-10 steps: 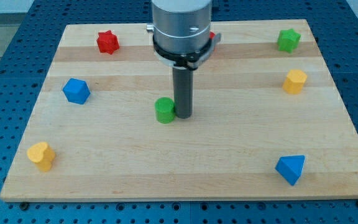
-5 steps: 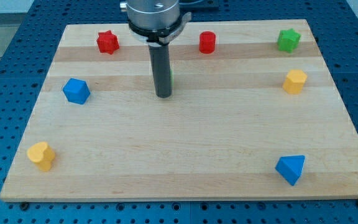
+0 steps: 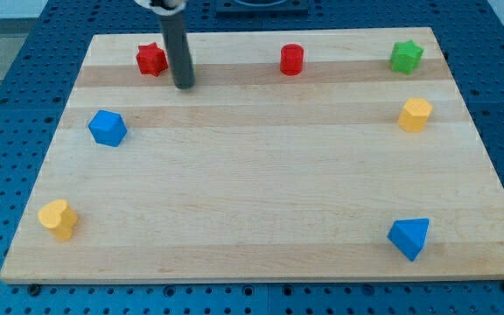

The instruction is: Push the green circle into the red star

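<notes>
Tip of dark rod: placed just right of small red star block, far left on wooden desk. Pincer: none fitted. Green circle block: not seen, possibly hidden behind rod; contact with star cannot be confirmed.

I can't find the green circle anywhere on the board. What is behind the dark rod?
Nothing green shows around the rod; whatever lies directly behind it is covered. My tip rests on the board, just to the view's right of the red star, whose right edge the rod seems to overlap.
</notes>
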`<state>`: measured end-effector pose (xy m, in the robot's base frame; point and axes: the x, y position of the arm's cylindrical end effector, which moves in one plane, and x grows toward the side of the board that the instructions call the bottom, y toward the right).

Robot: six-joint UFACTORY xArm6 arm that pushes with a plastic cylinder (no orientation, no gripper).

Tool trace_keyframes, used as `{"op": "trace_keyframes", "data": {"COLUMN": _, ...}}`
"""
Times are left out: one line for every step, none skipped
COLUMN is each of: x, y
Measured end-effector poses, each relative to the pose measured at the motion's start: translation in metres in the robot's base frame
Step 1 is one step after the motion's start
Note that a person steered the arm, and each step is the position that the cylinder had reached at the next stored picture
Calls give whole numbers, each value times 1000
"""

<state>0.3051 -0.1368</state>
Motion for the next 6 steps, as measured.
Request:
{"op": "trace_keyframes", "data": {"x": -3, "y": -1}}
{"op": "trace_keyframes", "data": {"x": -3, "y": -11}}
{"op": "trace_keyframes", "data": {"x": -3, "y": -2}}
{"op": "trace_keyframes", "data": {"x": -28, "y": 32}}
{"op": "trace_keyframes", "data": {"x": -54, "y": 41}}
{"op": "trace_keyframes", "data": {"x": -66, "y": 8}}
